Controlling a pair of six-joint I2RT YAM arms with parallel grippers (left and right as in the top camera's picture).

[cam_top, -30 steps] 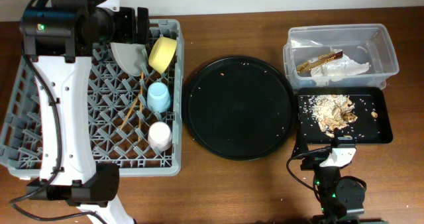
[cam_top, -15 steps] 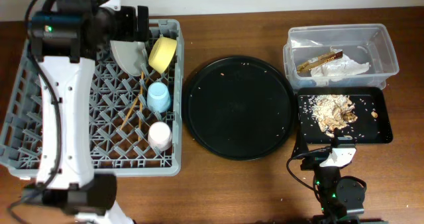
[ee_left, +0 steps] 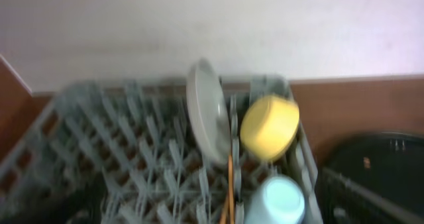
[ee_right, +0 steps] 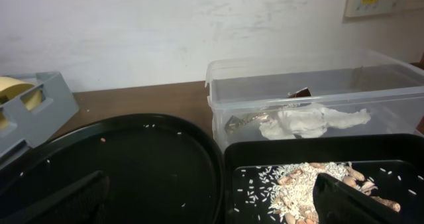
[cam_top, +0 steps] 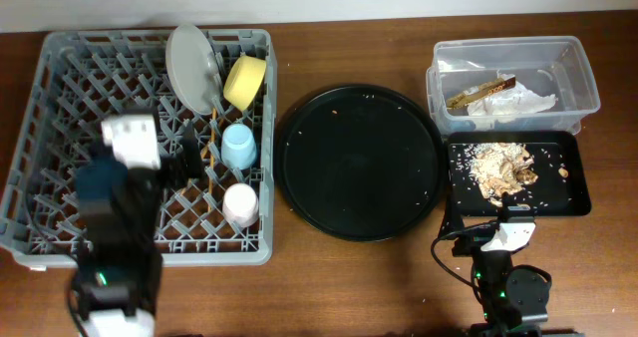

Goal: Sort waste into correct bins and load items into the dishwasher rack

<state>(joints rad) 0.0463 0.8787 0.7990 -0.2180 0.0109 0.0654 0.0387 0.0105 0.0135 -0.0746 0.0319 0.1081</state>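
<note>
Your left gripper pulled back from the far corner, leaving the plate upright in the dishwasher rack beside the yellow bowl. Swinging high, it could not have clipped the blue cup. Its fingers were blurred, but they were open. Your right gripper sat spread wide.

The whole tabletop is viewed straight down from high overhead. The dishwasher rack is seen from the left wrist, close and slightly above, faced toward the back wall and blurred. Its yellow bowl is shared with overhead. The clear tub and round black tray are seen closely from the right wrist, near tabletop level, also faced toward the back wall. Both are shared with overhead.
</note>
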